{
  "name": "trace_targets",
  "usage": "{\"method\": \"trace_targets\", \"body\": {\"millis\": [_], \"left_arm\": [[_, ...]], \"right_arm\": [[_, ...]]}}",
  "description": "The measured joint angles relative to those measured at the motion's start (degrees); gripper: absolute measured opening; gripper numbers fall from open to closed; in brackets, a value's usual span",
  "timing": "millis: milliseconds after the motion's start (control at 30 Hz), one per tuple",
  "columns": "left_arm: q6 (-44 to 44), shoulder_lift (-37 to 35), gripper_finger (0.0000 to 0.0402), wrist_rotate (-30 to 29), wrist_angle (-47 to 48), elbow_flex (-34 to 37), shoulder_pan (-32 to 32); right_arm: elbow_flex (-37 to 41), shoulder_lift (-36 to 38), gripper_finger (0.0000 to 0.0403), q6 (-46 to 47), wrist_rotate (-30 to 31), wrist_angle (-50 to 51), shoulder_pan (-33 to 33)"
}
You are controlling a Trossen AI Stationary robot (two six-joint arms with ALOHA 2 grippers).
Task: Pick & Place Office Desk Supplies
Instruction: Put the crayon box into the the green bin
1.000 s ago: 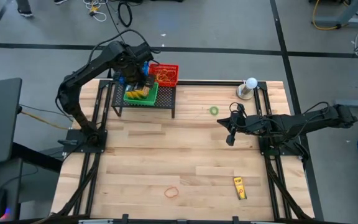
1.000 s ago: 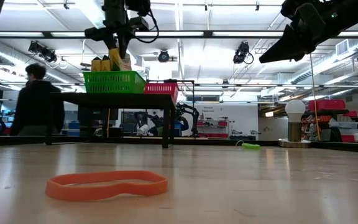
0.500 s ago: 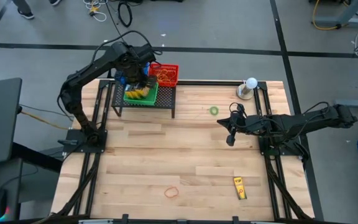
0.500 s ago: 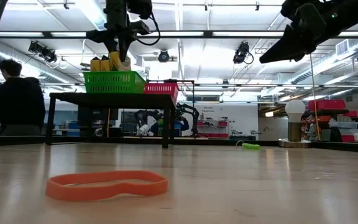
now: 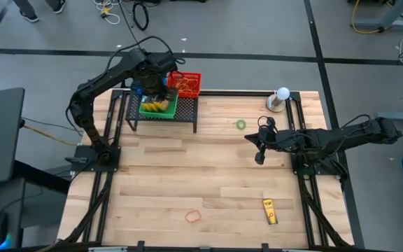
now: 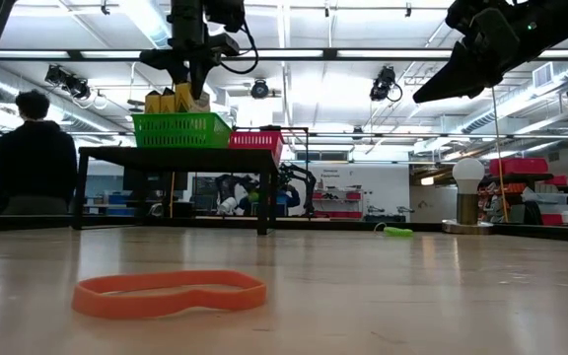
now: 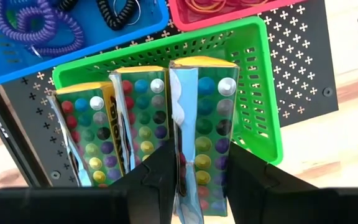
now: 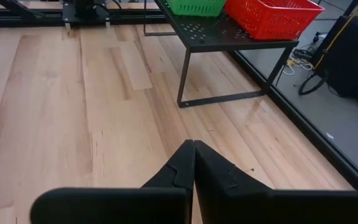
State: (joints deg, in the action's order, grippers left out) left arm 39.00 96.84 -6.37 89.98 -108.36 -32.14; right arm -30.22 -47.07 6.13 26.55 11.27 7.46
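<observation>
My left gripper [image 5: 161, 89] hangs over the green basket [image 5: 158, 106] on the black rack [image 5: 163, 117] at the table's far left, shut on a yellow crayon box [image 7: 202, 118]. Two more crayon boxes [image 7: 138, 118] stand on end beside it in that basket [image 7: 263, 81]. A green rubber band [image 5: 241, 124], an orange one [image 5: 194, 216] and another crayon box [image 5: 269, 211] lie flat on the table. My right gripper [image 5: 259, 155] is shut and holds nothing, raised above the table's right half. My left gripper pinches the crayon box's two broad faces [image 7: 191, 163] between its fingers [image 7: 159, 169], near the box's top end. The fingers come from above, pointing down. The box stands upright, its lower part inside the green basket [image 6: 181, 129]; whether its bottom rests there I cannot tell.
A red basket [image 5: 185, 83] of rubber bands and a blue basket [image 7: 73, 50] of coiled loops share the rack. A white ball on a round base [image 5: 281, 98] stands at the far right. A person [image 6: 33, 148] stands beyond the table.
</observation>
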Motion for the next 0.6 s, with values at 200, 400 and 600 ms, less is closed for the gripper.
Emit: {"method": "trace_targets", "body": {"millis": [200, 400, 600], "left_arm": [[0.07, 0.0, 0.0119, -0.21, 0.03, 0.0, -0.04], [-0.67, 0.0, 0.0121, -1.05, 0.03, 0.0, 0.0], [-0.74, -0.02, 0.0164, -0.85, -0.04, 0.0, 0.19]], "right_arm": [[0.0, 0.0, 0.0011, -0.04, 0.0, 0.0, 0.0], [0.0, 0.0, 0.0011, -1.05, 0.02, 0.0, 0.0], [0.0, 0.0, 0.0011, -1.07, 0.02, 0.0, 0.0]]}}
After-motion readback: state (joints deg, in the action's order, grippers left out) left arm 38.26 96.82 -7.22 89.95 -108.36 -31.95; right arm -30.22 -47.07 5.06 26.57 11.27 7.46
